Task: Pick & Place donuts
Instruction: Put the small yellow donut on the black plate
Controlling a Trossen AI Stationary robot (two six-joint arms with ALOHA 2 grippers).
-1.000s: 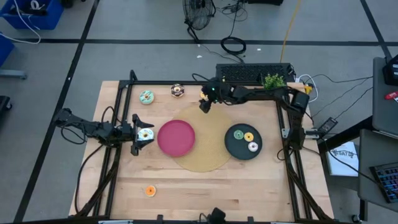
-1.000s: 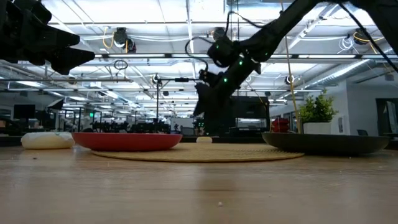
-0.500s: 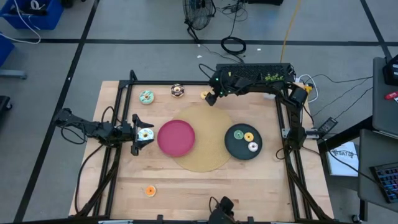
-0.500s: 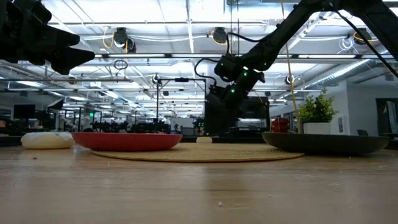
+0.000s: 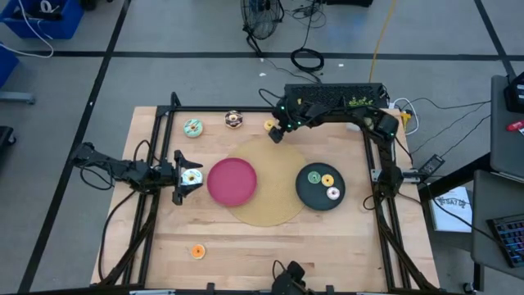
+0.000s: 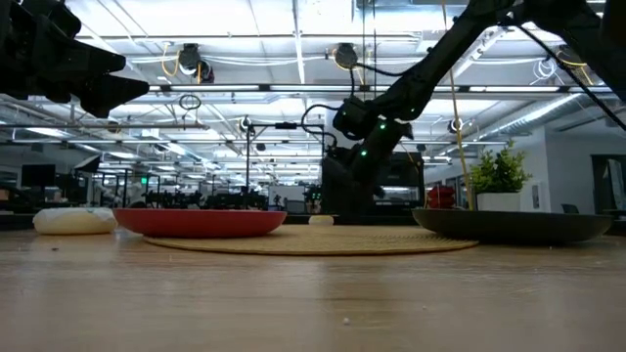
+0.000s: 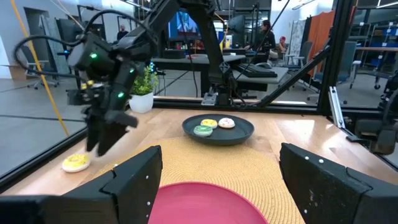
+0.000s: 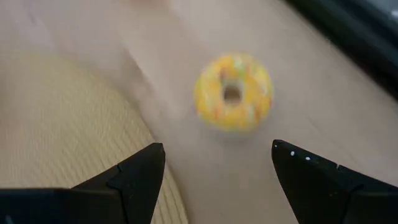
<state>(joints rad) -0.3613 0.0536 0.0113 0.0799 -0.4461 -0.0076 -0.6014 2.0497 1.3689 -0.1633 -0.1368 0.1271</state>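
Note:
My right gripper [image 5: 277,133] [image 8: 217,149] hangs open over the far side of the table. The yellow donut [image 5: 269,124] [image 8: 233,92] lies flat on the wood just ahead of its fingertips, untouched. My left gripper [image 5: 180,176] [image 7: 219,150] waits open above a white-iced donut [image 5: 192,176] [image 6: 73,221] that rests on the table left of the pink plate [image 5: 232,181]. A teal donut [image 5: 193,127] and a chocolate donut [image 5: 234,120] lie near the far edge, and an orange one [image 5: 198,251] near the front. Three donuts sit on the black plate [image 5: 309,195].
Both plates rest on a round woven mat [image 5: 266,215] at the table's middle. A black frame rail runs along the far edge behind the yellow donut, with a black box and a small potted plant [image 5: 359,105] beyond it. Bare wood stretches along the near edge.
My right gripper has shifted slightly to the right and come down, so that it now stands beside the yellow donut. The donuts and plates have stayed where they were.

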